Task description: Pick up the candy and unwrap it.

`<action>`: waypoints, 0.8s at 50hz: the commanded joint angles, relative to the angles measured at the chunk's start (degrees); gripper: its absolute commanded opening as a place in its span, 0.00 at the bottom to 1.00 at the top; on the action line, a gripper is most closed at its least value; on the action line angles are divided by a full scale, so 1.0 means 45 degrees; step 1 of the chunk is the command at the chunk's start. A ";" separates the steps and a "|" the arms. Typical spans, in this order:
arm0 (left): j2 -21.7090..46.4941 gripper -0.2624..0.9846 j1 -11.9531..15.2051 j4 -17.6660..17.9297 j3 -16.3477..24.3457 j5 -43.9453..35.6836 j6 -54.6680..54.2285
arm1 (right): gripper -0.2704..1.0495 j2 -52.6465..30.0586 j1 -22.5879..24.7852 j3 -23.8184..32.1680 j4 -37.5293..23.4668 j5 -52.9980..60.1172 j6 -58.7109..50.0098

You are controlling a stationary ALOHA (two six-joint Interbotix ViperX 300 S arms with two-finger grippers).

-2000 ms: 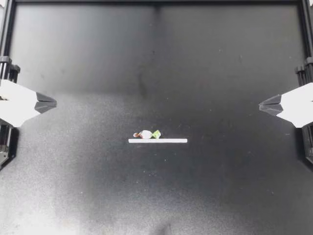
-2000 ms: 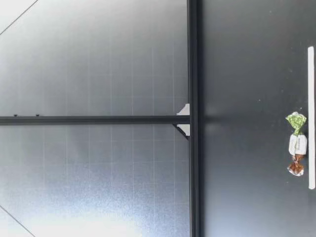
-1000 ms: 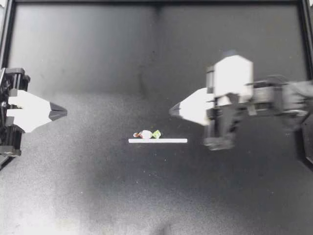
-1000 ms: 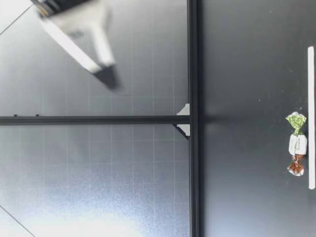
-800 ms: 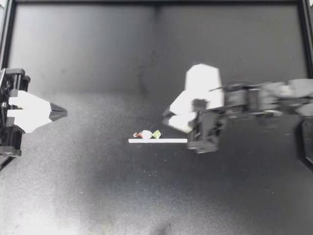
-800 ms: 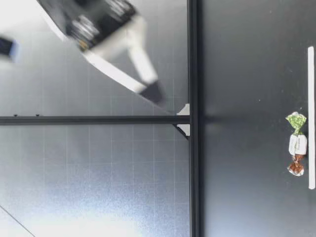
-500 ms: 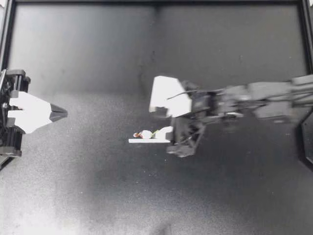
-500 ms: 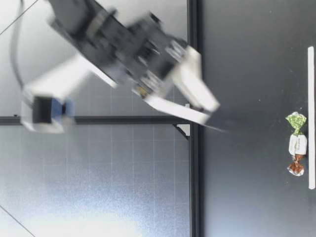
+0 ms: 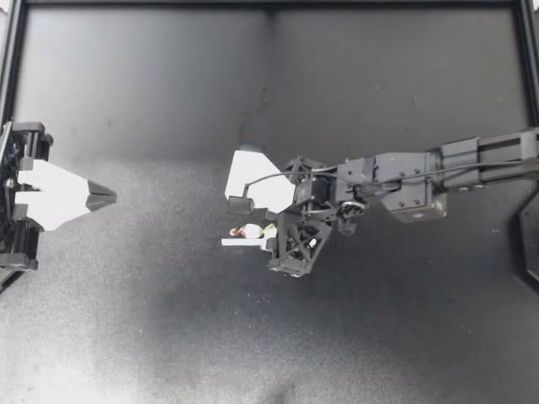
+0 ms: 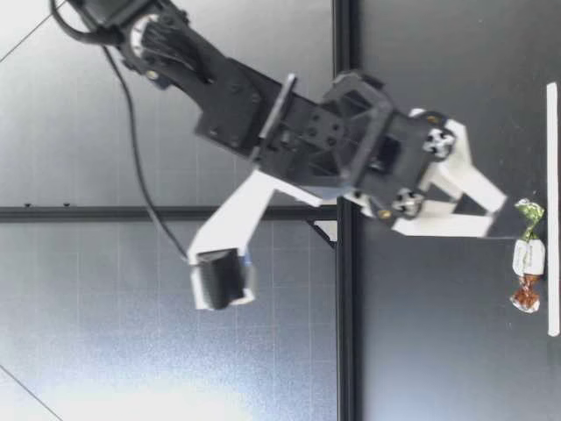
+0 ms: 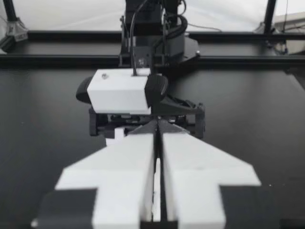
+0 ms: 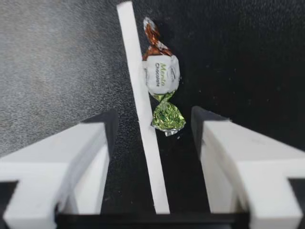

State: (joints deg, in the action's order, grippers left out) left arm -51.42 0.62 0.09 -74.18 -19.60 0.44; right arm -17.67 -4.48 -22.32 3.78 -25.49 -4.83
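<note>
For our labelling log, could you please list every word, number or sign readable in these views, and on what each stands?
The candy: two short lines of print on the white middle of its wrapper, clear in the right wrist view; I leave them unquoted.
The same candy in the top and low views: too small to read.
The white strip: no print visible.

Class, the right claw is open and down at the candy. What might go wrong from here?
1. The strip runs inside the open right claw, beside the candy, so closing might pinch the strip too, or instead.
2. Only the candy's green twisted end sits inside the claw, with the body farther ahead. A grip there might slip or tug the wrapper loose early.
</note>
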 commanded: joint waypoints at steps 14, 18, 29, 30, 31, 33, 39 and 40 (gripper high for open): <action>0.0078 0.14 0.0039 0.0020 0.0137 -0.0117 0.0020 | 0.64 -0.0215 -0.0039 0.0254 -0.0039 -0.0020 -0.0117; 0.0078 0.14 0.0039 0.0020 0.0137 -0.0117 0.0020 | 0.61 -0.0312 -0.0039 0.0273 -0.0039 -0.0020 -0.0117; 0.0078 0.14 0.0039 0.0020 0.0098 -0.0098 0.0020 | 0.39 -0.0371 -0.0039 0.0293 -0.0039 -0.0039 -0.0137; 0.0078 0.14 0.0039 0.0020 0.0098 -0.0117 0.0020 | 0.36 -0.0371 -0.0039 0.0273 -0.0059 -0.0059 -0.0117; 0.0078 0.14 0.0039 0.0020 0.0098 -0.0098 0.0020 | 0.34 -0.0391 -0.0039 0.0293 -0.0039 -0.0059 -0.0117; 0.0078 0.14 0.0039 0.0020 0.0078 -0.0098 0.0020 | 0.30 -0.0391 -0.0059 0.0293 -0.0039 -0.0059 -0.0098; 0.0078 0.14 0.0039 0.0020 0.0059 -0.0117 0.0000 | 0.17 -0.0449 -0.0059 0.0332 -0.0039 -0.0039 -0.0039; 0.0078 0.14 0.0039 0.0020 0.0059 -0.0098 0.0000 | 0.15 -0.0469 -0.0039 0.0332 -0.0039 -0.0020 -0.0020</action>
State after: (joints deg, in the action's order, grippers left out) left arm -51.42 0.62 0.18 -74.44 -19.60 0.44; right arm -20.30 -4.57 -21.80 3.43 -25.84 -5.19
